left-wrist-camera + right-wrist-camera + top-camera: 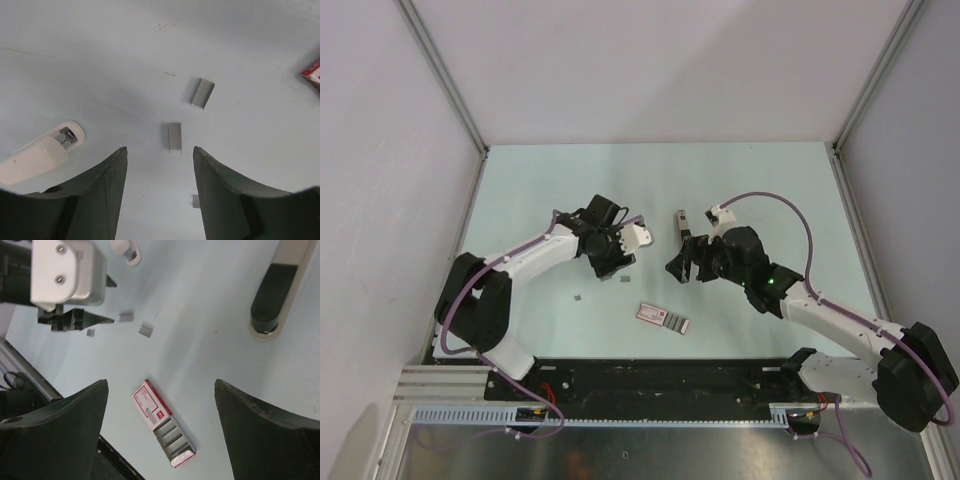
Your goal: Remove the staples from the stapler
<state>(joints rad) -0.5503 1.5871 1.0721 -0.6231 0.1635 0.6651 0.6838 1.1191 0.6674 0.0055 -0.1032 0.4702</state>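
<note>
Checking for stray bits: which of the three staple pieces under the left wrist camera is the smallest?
The staple piece lowest in view, lying between the left gripper's open fingers. The other two strips, farther ahead, are clearly longer.

From here the bench is a smooth, matt pale sheet with faint scuffs, and the staples on it are dull grey metal. The packet looks like printed card. The stapler is smooth cream-and-black plastic, and the left claw and right claw are matt dark plastic.
</note>
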